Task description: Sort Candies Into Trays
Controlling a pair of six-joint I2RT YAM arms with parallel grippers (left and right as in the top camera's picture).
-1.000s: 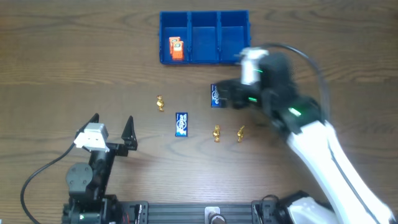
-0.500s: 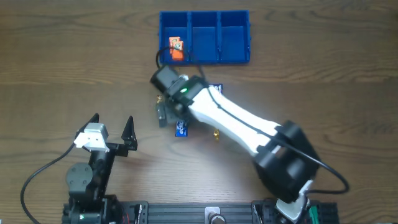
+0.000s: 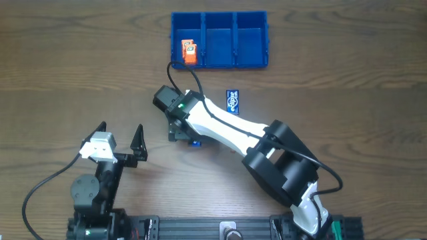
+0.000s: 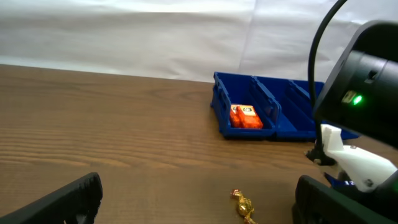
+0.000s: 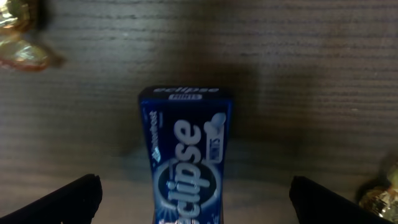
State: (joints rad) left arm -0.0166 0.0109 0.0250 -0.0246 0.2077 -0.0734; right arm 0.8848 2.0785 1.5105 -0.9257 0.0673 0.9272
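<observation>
We found two orange candies in the upper-centre tray; blue packs and gold candies lay unsorted on the surface, left claw and right claw both wide.

Blue mint box lies flat, gold candies nearby.

One blue tray, three compartments. Two blue mint packs: near pack close to the tray, far pack farther off. Two gold candies beside the far pack: first gold candy, second gold candy. Two orange candies in the tray's left compartment.
</observation>
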